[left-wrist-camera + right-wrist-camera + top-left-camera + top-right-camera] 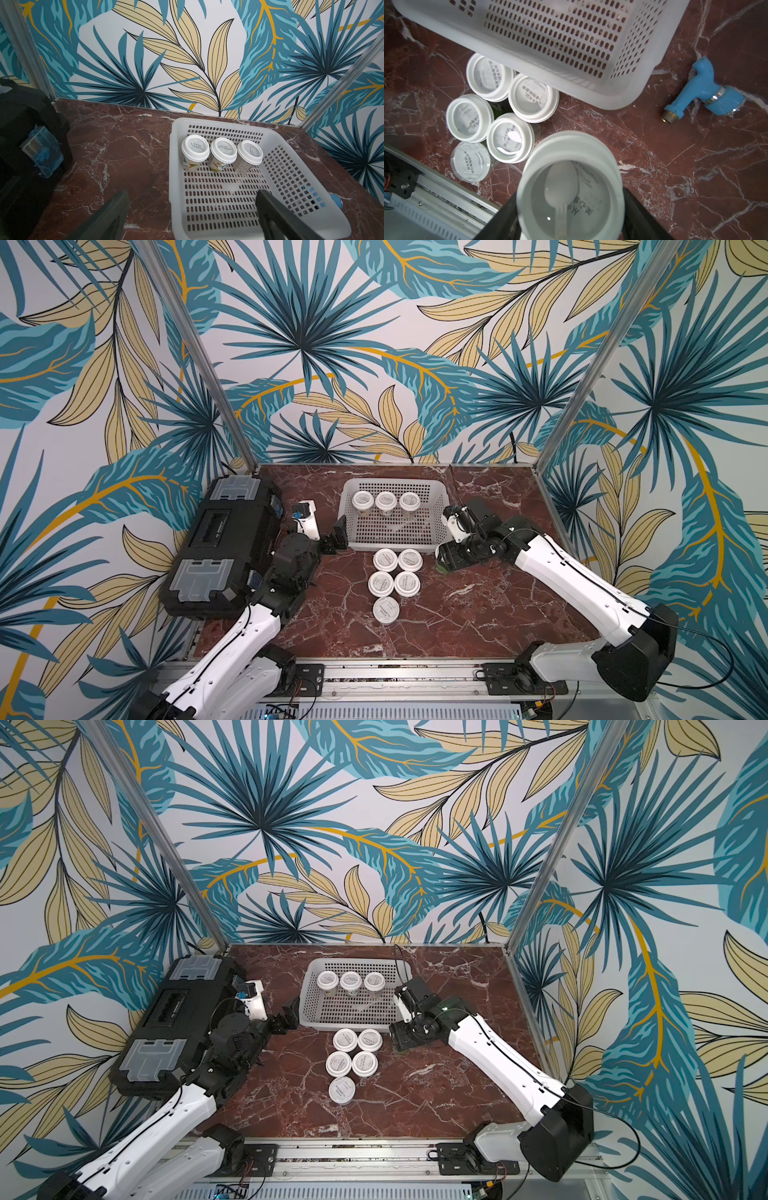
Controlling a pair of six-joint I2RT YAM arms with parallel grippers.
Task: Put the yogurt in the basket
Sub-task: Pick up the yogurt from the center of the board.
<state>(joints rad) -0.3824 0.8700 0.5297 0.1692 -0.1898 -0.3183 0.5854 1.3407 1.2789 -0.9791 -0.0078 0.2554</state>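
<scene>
1. Table [478, 614]: red-brown marble, white veining.
2. Toolbox [224, 547]: black moulded plastic with clear lid panels, left of the basket.
3. Basket [374, 546]: white rectangular plastic, slotted walls and floor, rolled rim.
4. Left gripper [338, 537]: at the basket's near left corner. I see its fingers spread wide and empty.
5. Right gripper [442, 562]: at the basket's near right corner, fingers pinching the held jar [571, 187].
6. Yogurt: round clear jars with flat white lids. I count three jars [386, 501] inside the basket and five jars [381, 584] just before its near rim.
7. Tap fitting [704, 97]: blue plastic with a brass thread, right of the basket.

Two white-shelled arms [232, 639] with black joints [636, 655] and thin black cables [582, 568]
</scene>
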